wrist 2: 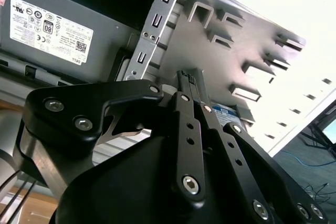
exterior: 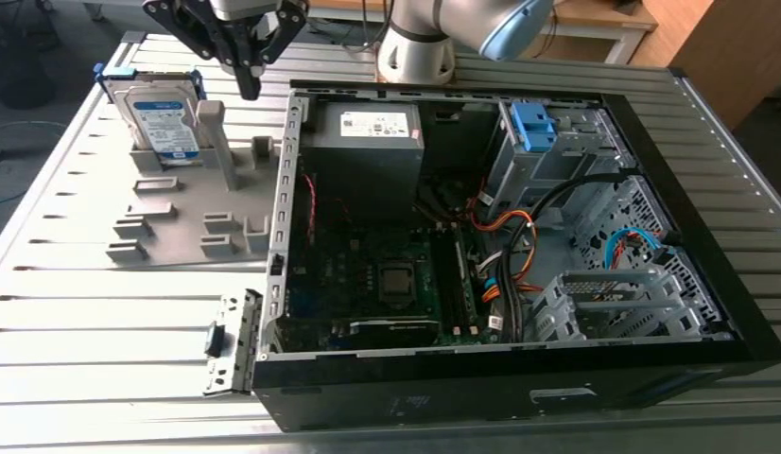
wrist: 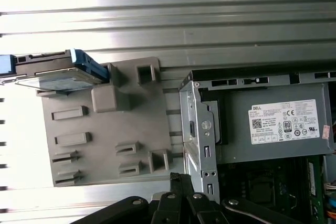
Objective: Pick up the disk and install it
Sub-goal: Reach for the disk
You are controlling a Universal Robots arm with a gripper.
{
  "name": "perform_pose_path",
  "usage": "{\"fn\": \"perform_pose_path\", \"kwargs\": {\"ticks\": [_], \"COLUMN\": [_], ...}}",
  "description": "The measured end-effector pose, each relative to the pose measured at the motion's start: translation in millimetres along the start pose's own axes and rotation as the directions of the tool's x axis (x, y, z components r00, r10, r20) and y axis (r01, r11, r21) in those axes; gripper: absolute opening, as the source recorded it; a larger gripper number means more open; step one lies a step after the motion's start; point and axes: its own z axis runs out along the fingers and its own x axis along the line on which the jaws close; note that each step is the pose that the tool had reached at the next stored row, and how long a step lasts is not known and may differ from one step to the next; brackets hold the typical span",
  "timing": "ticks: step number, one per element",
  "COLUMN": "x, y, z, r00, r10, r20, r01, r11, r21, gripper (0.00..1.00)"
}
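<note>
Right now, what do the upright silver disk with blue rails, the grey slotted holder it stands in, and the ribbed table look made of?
The silver disk: metal-looking body, printed label, bright blue plastic rails. The grey slotted holder: matte, probably moulded plastic. The ribbed table: shiny grooved metal, probably aluminium.

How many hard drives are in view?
1. The hard drive stands on edge in the grey holder tray, at the exterior view's left of the open computer case. Others may be hidden in the case's drive bays.

The disk point(exterior: 161, 118) stands in a rack point(exterior: 176, 222) — case point(exterior: 492, 388) on the exterior view's right.
</note>
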Motion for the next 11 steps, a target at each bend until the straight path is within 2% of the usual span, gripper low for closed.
{"fn": "perform_pose_path", "kwargs": {"ticks": [11], "x": [9.9], "y": [-0.8], "z": [0.0], "r00": [1.0], "r10": [0.0], "r20": [-0.0001], "r01": [0.0], "r11": [1.0], "r21": [0.0001], "gripper": [0.11]}}
